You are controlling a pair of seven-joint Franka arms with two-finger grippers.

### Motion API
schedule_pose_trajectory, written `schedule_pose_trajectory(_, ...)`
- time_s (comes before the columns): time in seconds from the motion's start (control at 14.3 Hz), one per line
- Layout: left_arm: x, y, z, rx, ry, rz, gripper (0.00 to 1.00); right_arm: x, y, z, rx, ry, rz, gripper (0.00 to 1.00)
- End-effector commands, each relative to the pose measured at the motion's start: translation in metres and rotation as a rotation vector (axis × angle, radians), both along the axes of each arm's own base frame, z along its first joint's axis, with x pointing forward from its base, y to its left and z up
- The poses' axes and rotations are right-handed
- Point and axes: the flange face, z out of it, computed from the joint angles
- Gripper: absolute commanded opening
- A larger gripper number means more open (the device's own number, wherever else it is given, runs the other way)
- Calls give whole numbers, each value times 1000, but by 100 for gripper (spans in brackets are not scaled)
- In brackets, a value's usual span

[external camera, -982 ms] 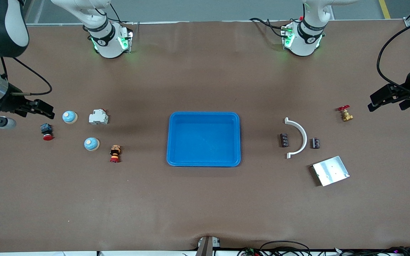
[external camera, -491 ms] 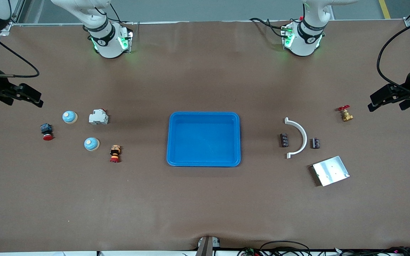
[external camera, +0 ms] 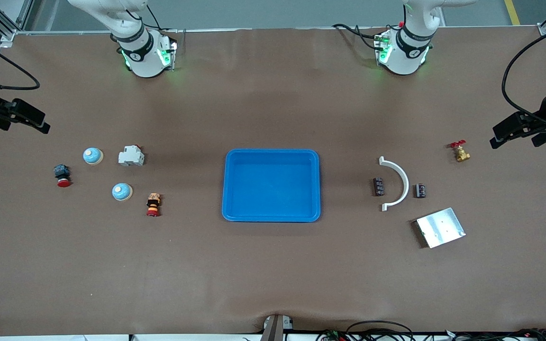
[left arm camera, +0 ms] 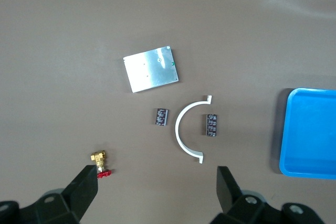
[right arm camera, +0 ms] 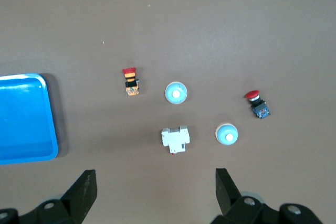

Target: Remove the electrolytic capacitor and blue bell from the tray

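At the middle of the brown desk (external camera: 273, 274) sits an empty blue plastic tray (external camera: 271, 185). Toward the right arm's end lie two pale-blue dome bells (external camera: 93, 155) (external camera: 122, 191), with the right gripper (external camera: 29, 121) up over the desk edge, fingers spread apart. Toward the left arm's end two small black capacitors (external camera: 378, 186) (external camera: 420, 190) flank a white curved plastic arc (external camera: 396, 182), and the left gripper (external camera: 507, 132) hangs past a brass valve with a red handle (external camera: 460, 151), fingers apart.

Front camera high, facing my bases; my wrist cameras look straight down from well up, each sharing the tray (external camera: 271, 185) (left arm camera: 310, 132) (right arm camera: 23, 119) edge.
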Motion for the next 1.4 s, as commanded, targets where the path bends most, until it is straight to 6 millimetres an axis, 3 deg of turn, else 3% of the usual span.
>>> schedule_pose_trajectory(0.0, 1, 1, 5, 20, 5, -10, 100, -2, 6, 3, 18, 26, 11, 100)
schedule_pose_trajectory(0.35, 1, 1, 5, 18, 4, -8, 100, -4, 28, 10, -21, 28, 112, 100)
schedule_pose_trajectory(1.33, -10, 1, -3, 85, 108, -61, 100, -6, 20, 18, -7, 21, 85, 100)
